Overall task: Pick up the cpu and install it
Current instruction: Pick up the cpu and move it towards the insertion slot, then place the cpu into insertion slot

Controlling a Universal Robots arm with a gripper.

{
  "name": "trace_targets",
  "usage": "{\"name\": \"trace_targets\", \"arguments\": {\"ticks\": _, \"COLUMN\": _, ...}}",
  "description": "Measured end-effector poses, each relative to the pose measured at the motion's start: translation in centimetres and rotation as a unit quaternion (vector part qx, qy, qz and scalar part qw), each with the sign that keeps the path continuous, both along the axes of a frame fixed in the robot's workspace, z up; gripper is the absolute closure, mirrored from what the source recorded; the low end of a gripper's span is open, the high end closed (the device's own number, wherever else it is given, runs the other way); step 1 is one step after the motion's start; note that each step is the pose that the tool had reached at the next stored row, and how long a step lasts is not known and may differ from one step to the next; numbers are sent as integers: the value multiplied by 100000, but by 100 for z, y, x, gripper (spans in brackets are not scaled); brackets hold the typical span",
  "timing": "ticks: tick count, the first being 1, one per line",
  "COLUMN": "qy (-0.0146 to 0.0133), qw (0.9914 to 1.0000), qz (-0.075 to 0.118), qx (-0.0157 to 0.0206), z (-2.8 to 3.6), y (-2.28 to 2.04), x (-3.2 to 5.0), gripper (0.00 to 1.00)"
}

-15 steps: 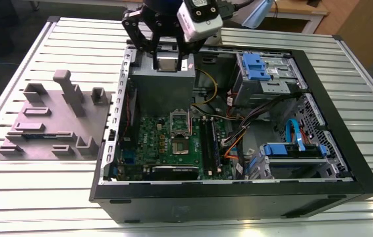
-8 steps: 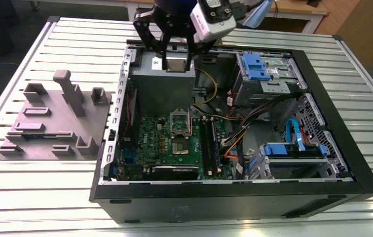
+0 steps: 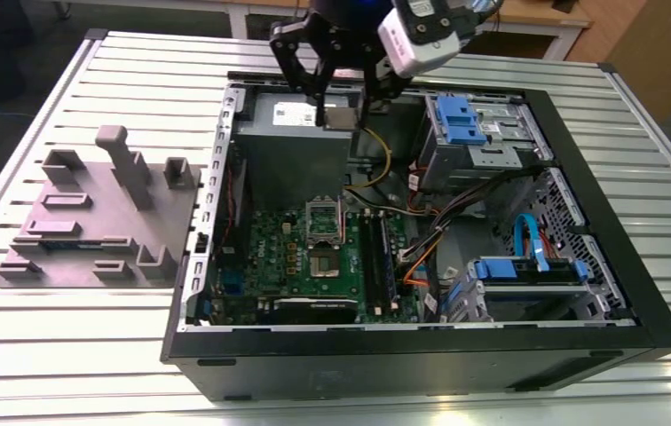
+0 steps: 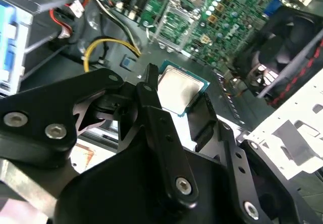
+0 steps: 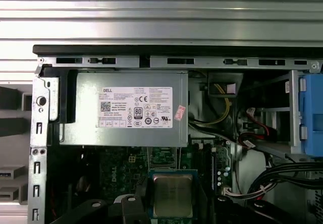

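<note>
Since the cpu [image 4: 180,87] is a thin, stiff, light chip whose slick metal lid is probably easy to mar, its opposite edges are the place to hold it. The end effector [image 3: 338,106] grips exactly those, fingers shut on it, holding it flat above the open case [image 3: 430,364]. Well off to the exterior view's left of it stands a grey fixture [image 3: 98,231] on the bench [image 3: 134,355]; below it sit the power supply [image 5: 126,108] and motherboard socket [image 3: 325,232]; a yellow cable [image 4: 106,42] and blue drive cage [image 3: 466,120] crowd its other side.

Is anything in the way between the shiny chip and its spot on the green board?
Nothing visible. The gripper holds the cpu above the case, and the socket on the motherboard lies open and bare.
</note>
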State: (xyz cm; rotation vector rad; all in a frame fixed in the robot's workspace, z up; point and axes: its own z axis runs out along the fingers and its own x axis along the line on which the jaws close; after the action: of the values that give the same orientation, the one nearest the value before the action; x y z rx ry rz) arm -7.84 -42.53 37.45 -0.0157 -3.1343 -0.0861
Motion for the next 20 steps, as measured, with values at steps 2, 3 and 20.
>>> {"name": "trace_targets", "arguments": {"ticks": 2, "qy": 17, "qw": 100000, "qz": -11, "qx": -4, "z": 0, "y": 0, "x": 71, "gripper": 53}}
{"name": "trace_targets", "arguments": {"ticks": 3, "qy": 25, "qw": 100000, "qz": -6, "qx": -5, "z": 0, "y": 0, "x": 105, "gripper": 53}}
{"name": "trace_targets", "arguments": {"ticks": 20, "qy": 52, "qw": 100000, "qz": -11, "qx": -4, "z": 0, "y": -117, "x": 228, "gripper": 53}}
